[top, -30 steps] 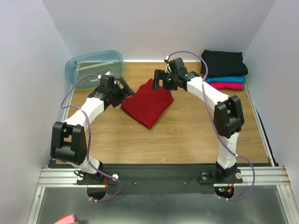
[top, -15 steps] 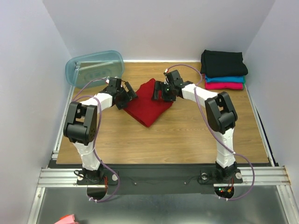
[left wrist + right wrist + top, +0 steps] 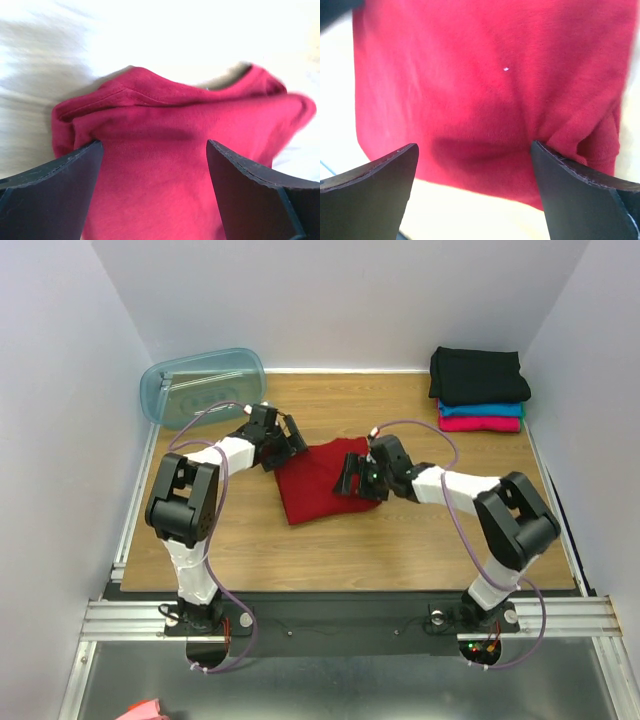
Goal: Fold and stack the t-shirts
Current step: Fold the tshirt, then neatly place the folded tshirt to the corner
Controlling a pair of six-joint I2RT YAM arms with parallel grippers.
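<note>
The deep red t-shirt point(image 3: 318, 483) lies folded on the wooden table, mid-left. My left gripper point(image 3: 287, 439) is open at its far left corner, and in the left wrist view point(image 3: 155, 150) red cloth point(image 3: 165, 130) fills the gap between the wide fingers. My right gripper point(image 3: 354, 476) is open at the shirt's right edge, and in the right wrist view point(image 3: 475, 152) it hangs low over the cloth point(image 3: 485, 75). A folded stack stands at the far right: the black shirt point(image 3: 476, 374) on top, then the teal point(image 3: 484, 410) and the magenta pink point(image 3: 482, 424).
A translucent pale blue tub point(image 3: 202, 385) leans at the far left corner. White walls close in the table on three sides. The metal rail point(image 3: 340, 615) with the arm bases runs along the near edge.
Both grippers have moved nearer with the red shirt, which has slid toward the table's middle and turned. The right gripper went from the shirt's far corner to its right edge.
</note>
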